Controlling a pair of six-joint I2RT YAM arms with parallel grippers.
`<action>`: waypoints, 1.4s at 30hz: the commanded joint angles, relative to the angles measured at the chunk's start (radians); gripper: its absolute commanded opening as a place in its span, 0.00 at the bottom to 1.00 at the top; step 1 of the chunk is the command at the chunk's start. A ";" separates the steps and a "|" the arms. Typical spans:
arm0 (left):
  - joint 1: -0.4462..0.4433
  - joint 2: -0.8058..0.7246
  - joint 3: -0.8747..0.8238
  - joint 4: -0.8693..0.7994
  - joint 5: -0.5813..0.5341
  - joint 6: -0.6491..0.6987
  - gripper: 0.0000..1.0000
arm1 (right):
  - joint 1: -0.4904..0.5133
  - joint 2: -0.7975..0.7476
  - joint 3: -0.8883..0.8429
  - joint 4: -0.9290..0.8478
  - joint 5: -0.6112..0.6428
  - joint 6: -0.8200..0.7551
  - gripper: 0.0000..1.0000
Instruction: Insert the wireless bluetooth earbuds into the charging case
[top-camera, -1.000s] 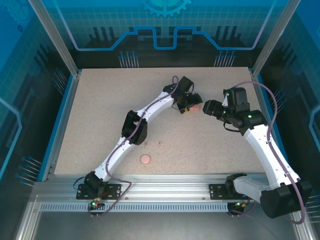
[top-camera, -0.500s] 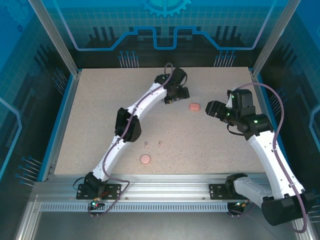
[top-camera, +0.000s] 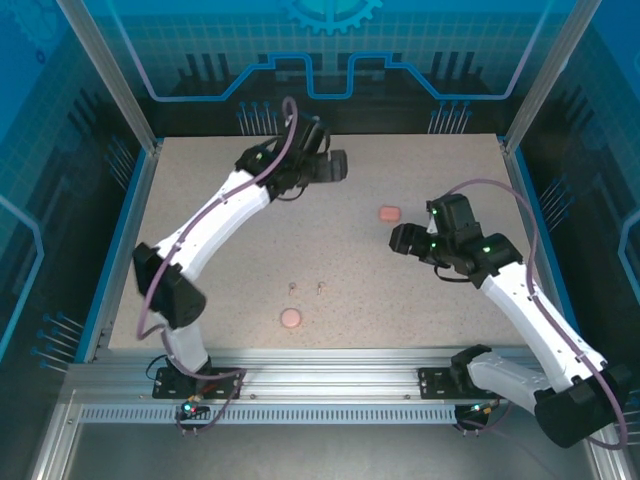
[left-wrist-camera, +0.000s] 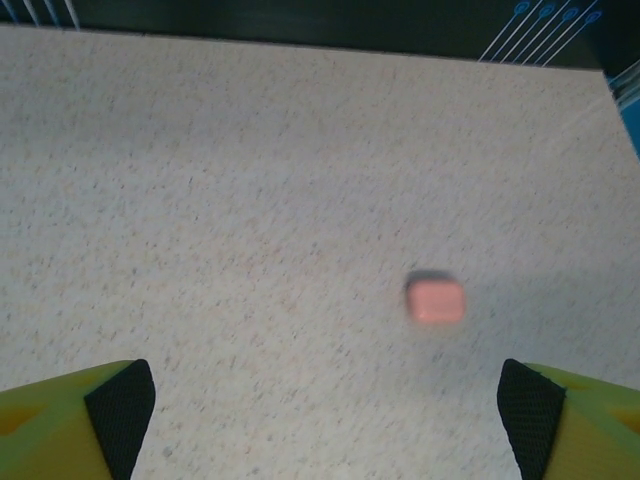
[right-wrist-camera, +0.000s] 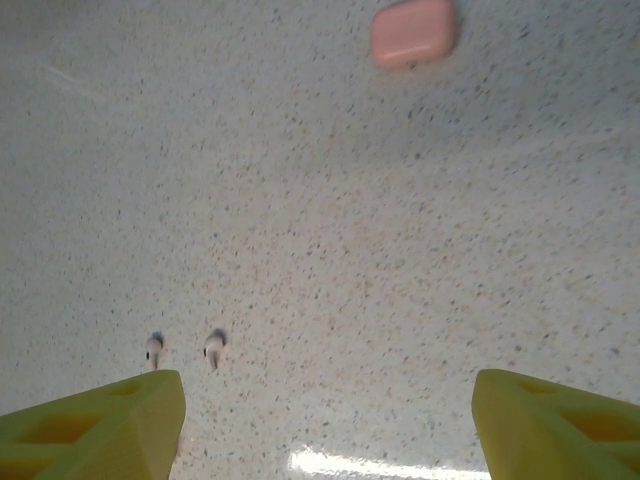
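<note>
**Speckled counter, buds loose, both pincers open and empty**

Beige speckled counter (top-camera: 400, 310) inside a blue-walled cell; top view, going near to far.

- Lower centre: round pink case (top-camera: 290, 319) flat on the counter, nothing touching it. Looks shut; too small to be sure.
- Just above it: two earbuds (top-camera: 305, 289) lie side by side, apart from each other and from the case. In the right wrist view they sit at lower left (right-wrist-camera: 183, 348): pale, stemmed, tiny.
- Mid right: right pincer (top-camera: 398, 240) hangs over bare counter, well apart from the buds. The right wrist view shows its tips spread wide with nothing between them (right-wrist-camera: 328, 400).
- Just above that: squarish pink case (top-camera: 389, 214), alone on the counter and near the right pincer, not touching it. It shows blurred at centre right of the left wrist view (left-wrist-camera: 435, 298).
- Upper centre: left pincer (top-camera: 338, 165), far from everything. Its pads stand wide at the bottom corners of the left wrist view (left-wrist-camera: 322, 400), holding nothing.

Handling, my read:
- Buds are very light, hard smooth plastic, likely slippery.
- A nudge would probably skid or roll them.
- Best hold is across the bulb end, coming from above and leaving the stem free to drop into the case.
- The tips need to close almost fully, with gentle force.
- Cases are light too, so one may slide unless the other arm braces it.
</note>
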 joint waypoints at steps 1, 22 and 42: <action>0.014 -0.170 -0.243 0.273 0.018 0.000 0.93 | 0.079 0.022 -0.012 0.013 0.071 0.076 0.77; 0.281 -0.755 -0.987 0.586 0.042 -0.257 0.99 | 0.628 0.708 0.331 -0.098 0.175 0.675 0.78; 0.562 -0.713 -0.973 0.549 0.309 -0.347 0.99 | 0.761 1.128 0.740 -0.255 0.058 0.773 0.78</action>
